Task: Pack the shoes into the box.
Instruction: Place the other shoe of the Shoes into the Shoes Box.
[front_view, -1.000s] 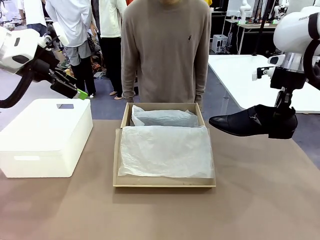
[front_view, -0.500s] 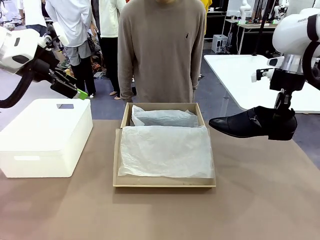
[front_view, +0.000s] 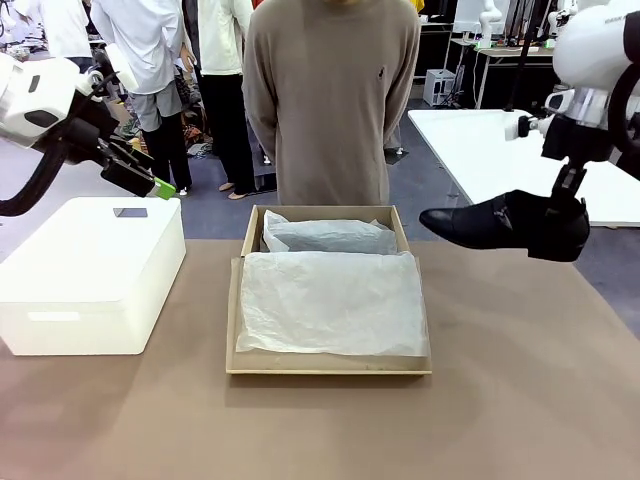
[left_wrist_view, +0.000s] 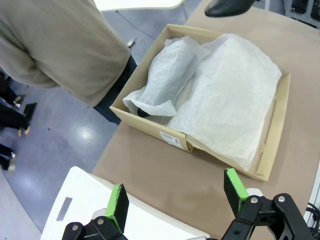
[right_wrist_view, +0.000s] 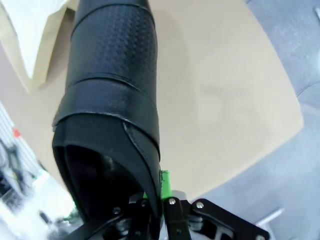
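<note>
One glossy black shoe (front_view: 500, 224) hangs in the air to the right of the box, toe pointing left, a little above the box's rim. My right gripper (front_view: 562, 205) is shut on its heel rim, and the right wrist view shows the shoe (right_wrist_view: 110, 90) from behind with the gripper (right_wrist_view: 157, 200) pinching its back edge. The tan cardboard box (front_view: 330, 369) lies open at the table's middle, lined with white tissue paper (front_view: 330, 300). In the left wrist view a dark shape (left_wrist_view: 142, 113) peeks from under the tissue in the box (left_wrist_view: 150, 131). My left gripper (front_view: 155, 185) is open and empty over the white box.
A white rectangular box (front_view: 90, 270) stands at the table's left. A person (front_view: 330, 100) stands at the far edge right behind the cardboard box. A white table (front_view: 480, 140) stands beyond the right side. Bare brown tabletop (front_view: 320, 430) stretches in front of the box.
My right gripper has lifted the shoe a little higher, staying to the right of the box. The left arm has not moved.
</note>
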